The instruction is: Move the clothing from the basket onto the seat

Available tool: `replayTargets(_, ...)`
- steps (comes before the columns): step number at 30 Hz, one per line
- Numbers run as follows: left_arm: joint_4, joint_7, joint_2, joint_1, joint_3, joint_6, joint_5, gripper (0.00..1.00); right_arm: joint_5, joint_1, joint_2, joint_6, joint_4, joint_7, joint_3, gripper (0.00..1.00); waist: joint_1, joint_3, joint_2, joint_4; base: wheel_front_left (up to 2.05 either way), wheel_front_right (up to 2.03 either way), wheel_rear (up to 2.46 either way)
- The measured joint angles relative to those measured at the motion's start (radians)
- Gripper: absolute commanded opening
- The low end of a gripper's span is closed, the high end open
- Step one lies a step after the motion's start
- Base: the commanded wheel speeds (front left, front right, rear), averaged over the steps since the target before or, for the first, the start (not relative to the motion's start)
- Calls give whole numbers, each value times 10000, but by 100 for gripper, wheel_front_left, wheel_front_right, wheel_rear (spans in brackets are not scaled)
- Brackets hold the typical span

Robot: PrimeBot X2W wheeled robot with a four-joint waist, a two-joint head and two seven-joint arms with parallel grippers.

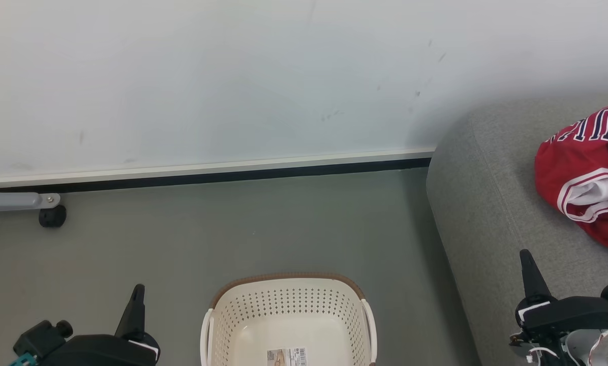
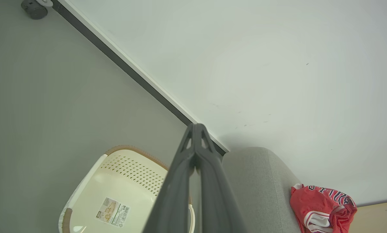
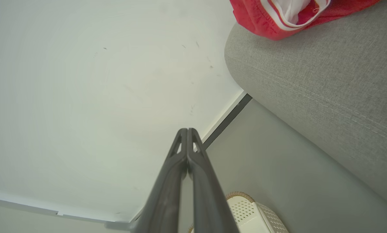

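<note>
From my station I saw the basket standing on the grey floor near the robot, about midway between its two arms. Its perforated wall and brown rim faced the far side, and a barcode sticker lay flat on its bottom. The sofa took up the right of the scene, its rounded end close to the white wall. The clothing lay on the sofa at the far right, a crumpled red heap with white striped trim and dark lettering on top, well apart from the basket. The left fingers were pressed together along their length, tips touching, with nothing between them. They pointed up and away, to the left of the basket and clear of it. The right fingers were pressed together in the same way, gripping nothing. From the head camera they showed against the near part of the sofa, short of the clothing and not touching it. I could not tell how high they hung above the cushion. A dark skirting ran along the foot of the wall, and a small black caster on a grey leg sat at the far left on the floor.
</note>
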Motion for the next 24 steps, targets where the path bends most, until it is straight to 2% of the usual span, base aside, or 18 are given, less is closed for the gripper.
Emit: replayTargets(24, 215, 454, -280, -141, 571, -577, -2953, 0, 2729, 272, 602, 598, 86, 713, -1181, 0, 0, -134, 0, 53, 0, 0, 0)
